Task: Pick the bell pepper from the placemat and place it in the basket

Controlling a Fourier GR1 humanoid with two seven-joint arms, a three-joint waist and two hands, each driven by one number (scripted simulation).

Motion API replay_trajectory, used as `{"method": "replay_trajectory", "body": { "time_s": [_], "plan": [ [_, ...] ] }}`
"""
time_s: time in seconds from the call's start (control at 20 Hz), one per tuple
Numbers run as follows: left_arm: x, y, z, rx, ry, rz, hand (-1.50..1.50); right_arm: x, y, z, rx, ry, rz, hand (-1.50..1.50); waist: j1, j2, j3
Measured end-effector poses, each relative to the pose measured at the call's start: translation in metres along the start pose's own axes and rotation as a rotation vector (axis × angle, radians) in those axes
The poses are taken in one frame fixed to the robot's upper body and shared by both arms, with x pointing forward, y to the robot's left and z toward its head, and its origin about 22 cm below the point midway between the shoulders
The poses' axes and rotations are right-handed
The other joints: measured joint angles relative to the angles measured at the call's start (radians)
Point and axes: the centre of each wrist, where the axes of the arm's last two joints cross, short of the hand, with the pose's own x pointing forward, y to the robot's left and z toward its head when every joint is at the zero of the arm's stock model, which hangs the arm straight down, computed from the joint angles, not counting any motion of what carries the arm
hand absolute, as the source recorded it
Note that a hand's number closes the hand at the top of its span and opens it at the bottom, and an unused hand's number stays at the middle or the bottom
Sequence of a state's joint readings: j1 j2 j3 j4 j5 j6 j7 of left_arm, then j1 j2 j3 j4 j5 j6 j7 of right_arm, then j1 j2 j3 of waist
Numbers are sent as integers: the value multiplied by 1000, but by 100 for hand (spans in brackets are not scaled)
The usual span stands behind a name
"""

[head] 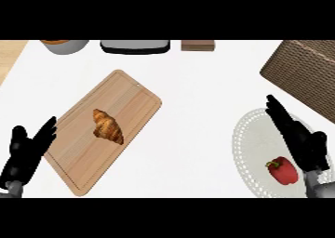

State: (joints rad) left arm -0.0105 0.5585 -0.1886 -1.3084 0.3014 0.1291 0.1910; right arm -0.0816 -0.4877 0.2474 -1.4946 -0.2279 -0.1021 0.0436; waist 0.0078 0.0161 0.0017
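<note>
Here, glossy red bell pepper [283,170] on round lacy placemat [256,139]; right hand [304,144] straight-fingered alongside; woven basket [311,69] nearby.

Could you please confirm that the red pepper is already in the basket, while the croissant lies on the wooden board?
Not quite. The head view shows the pepper lying on the white placemat, not in the basket. The croissant does lie on the wooden board.
</note>
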Motion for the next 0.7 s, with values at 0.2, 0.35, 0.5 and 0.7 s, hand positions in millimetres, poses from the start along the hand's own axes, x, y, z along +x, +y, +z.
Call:
{"method": "replay_trajectory", "body": {
  "time_s": [0.2, 0.35, 0.5, 0.7],
  "plan": [
    [-4, -11, -3, -14, -1, 39, 0, 30, 20, -6, 280, -193, -109, 150, 7, -11, 2],
    [-3, -25, -3, -44, -9, 72, 0, 69, 50, -9, 585, -435, -188, 150, 45, -18, 6],
    [-7, -34, -2, -57, 4, 95, 0, 89, 76, 7, 911, -614, -223, -150, 36, -25, 8],
    [-22, -35, 7, -22, 15, 127, 0, 88, 72, 43, 1112, -754, -172, -150, -13, -35, 12]
  ]
}}
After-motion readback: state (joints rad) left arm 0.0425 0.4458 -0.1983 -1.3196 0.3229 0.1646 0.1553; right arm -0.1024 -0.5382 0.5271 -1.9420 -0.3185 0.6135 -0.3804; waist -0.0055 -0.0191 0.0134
